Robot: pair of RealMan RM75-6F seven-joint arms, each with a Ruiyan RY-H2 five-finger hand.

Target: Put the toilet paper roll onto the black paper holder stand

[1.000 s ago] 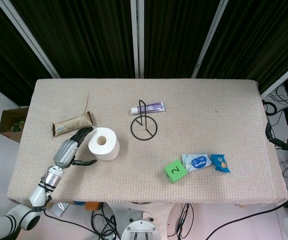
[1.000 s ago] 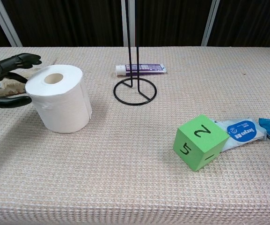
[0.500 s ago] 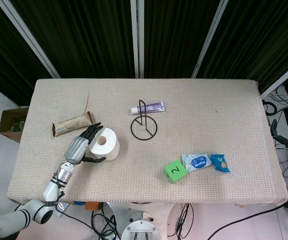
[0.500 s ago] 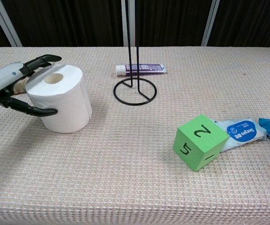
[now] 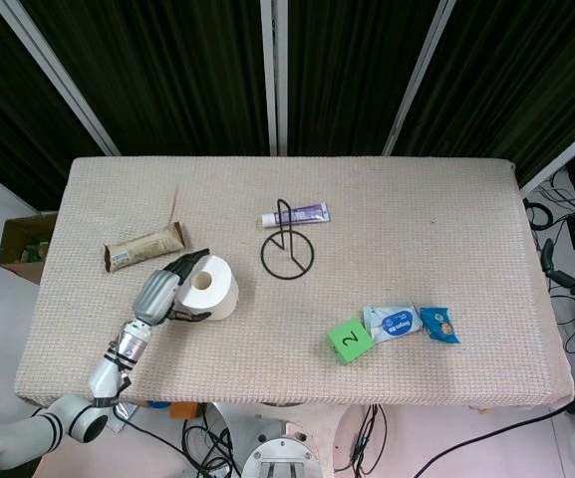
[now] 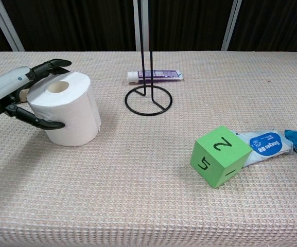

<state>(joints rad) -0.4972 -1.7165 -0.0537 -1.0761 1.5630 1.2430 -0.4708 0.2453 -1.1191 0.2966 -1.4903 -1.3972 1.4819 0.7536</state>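
Beige woven cloth covers the table; the left hand (image 6: 15, 95) cups the toilet paper roll (image 6: 66, 108), fingers around its sides, apparently gripping; the roll looks light and squashy, so hold mid-wall gently; black stand (image 6: 149, 101) waits well beyond its fingertips.

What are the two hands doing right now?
Left hand: fingers around the white toilet paper roll, which stands on the table; firm grip cannot be told.
Right hand: open and empty, off the table's right edge.
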